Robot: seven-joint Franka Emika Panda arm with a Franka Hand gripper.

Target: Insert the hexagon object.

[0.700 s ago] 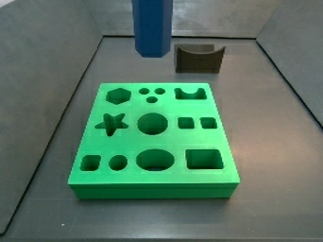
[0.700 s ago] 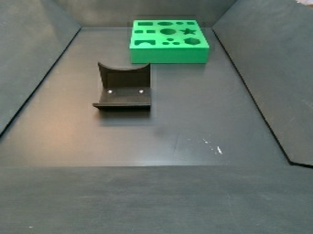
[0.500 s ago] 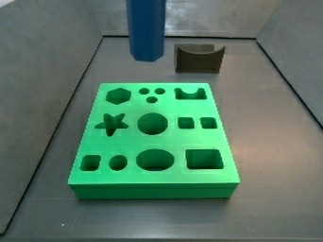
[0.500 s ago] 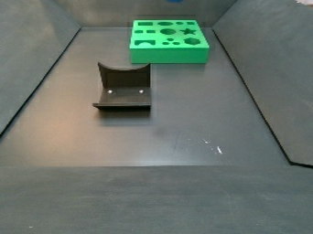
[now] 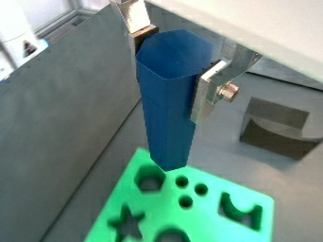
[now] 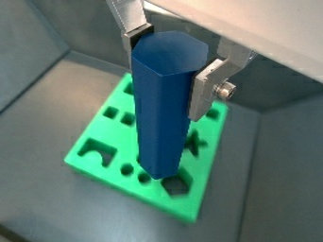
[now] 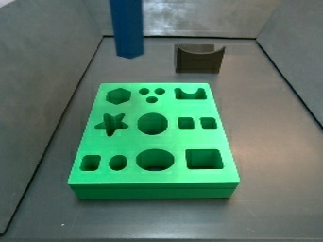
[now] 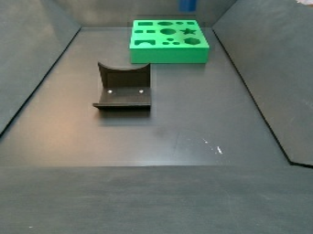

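Meanwhile, the blue bar (image 7: pixel 127 26) had been carried sideways above the green board (image 7: pixel 154 184), from near the dark block (image 7: pixel 198 58) towards the corner with the six-sided hole (image 7: pixel 119 95); alignment was judged nearly reached, with lowering not yet begun. The end effector (image 5: pixel 177 59) was clamped on the bar's upper part, its fingers (image 5: pixel 210 90) pressed against opposite faces, well clear of the worktop (image 8: pixel 171 146).

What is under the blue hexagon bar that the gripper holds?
In both wrist views, the green board lies below the hexagon object, held by the gripper. Its lower end partly covers the hexagon hole.
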